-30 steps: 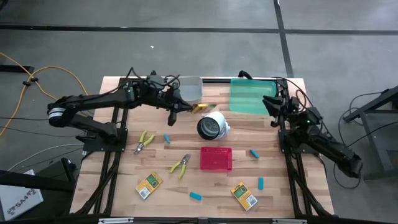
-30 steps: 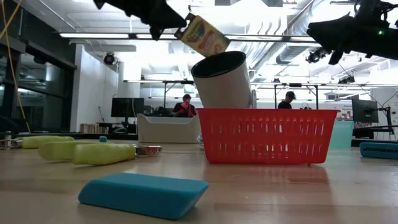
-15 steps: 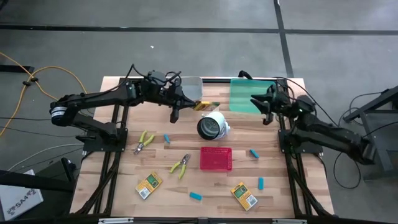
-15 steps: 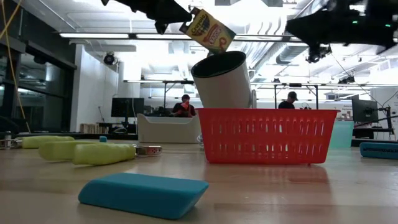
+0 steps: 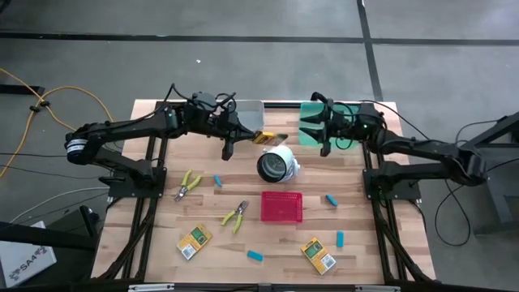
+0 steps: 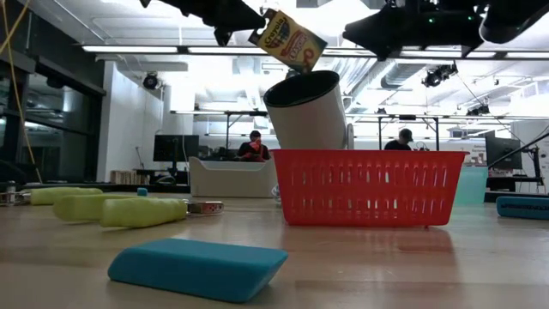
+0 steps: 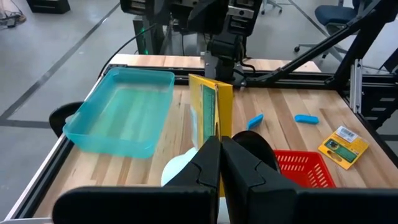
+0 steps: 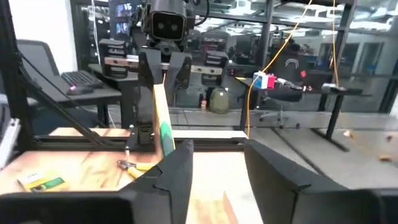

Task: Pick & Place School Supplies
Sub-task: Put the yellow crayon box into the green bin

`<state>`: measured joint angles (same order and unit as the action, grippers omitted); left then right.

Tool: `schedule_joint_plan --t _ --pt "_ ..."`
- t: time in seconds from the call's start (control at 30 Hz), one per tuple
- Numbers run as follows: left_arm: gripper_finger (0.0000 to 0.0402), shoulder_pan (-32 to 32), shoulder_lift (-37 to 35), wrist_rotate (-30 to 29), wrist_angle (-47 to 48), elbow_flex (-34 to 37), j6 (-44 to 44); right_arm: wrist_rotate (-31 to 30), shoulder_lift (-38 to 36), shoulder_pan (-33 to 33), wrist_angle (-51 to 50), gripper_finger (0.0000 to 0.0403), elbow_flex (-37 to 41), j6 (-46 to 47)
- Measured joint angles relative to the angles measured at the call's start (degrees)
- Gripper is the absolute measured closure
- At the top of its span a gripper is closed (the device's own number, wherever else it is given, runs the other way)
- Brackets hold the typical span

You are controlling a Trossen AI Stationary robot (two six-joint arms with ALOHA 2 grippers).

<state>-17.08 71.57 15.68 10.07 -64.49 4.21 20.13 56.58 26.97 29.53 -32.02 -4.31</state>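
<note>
My left gripper (image 5: 246, 136) is shut on a yellow-and-green crayon box (image 5: 268, 139), held in the air above the white cylinder (image 5: 277, 165). My right gripper (image 5: 316, 135) hovers open over the green tray (image 5: 334, 113), level, facing the box from the table's right with nothing between its fingers (image 8: 182, 167). Two more crayon boxes (image 5: 195, 241) (image 5: 318, 254) lie flat near the front edge. Two yellow-green pliers (image 5: 189, 182) (image 5: 236, 215) and several blue blocks (image 5: 331, 199) lie on the wood. My left gripper pinches the crayon box between its two fingers (image 7: 210, 163), one on each broad face, at the box's near end (image 7: 213, 132). The fingers come almost level from the table's left. The box (image 6: 292, 39) is lifted clear, standing on edge and tilted, above the cylinder.
A red basket (image 5: 281, 206) stands in front of the white cylinder at mid-table. A grey bin (image 5: 250, 113) sits at the far edge, left of the green tray. People sit in the room beyond the table.
My right gripper has swung up from the table's right edge toward the left, over the green tray, and now faces the held crayon box. My left gripper keeps the box in the air above the cylinder.
</note>
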Motion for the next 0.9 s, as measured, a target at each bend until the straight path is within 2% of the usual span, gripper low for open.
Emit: schedule_joint_plan --t 0.2,0.37,0.67,0.9 --pt "0.0401 0.0 0.0 0.0 0.0 0.0 0.1 -5.0 0.2 -3.2 -1.3 0.0225 -0.4 -5.5" --pt "0.0401 0.0 0.0 0.0 0.0 0.0 0.3 -8.1 0.2 -5.0 -2.8 0.0202 -0.4 -6.1" --pt "0.0401 0.0 0.0 0.4 -2.2 0.0 0.5 -7.8 0.9 -6.5 -3.1 0.0154 -0.5 -3.0" --pt "0.0401 0.0 0.0 1.0 -3.5 0.0 0.5 -7.6 4.2 -6.8 -1.2 0.0150 -0.5 -2.9"
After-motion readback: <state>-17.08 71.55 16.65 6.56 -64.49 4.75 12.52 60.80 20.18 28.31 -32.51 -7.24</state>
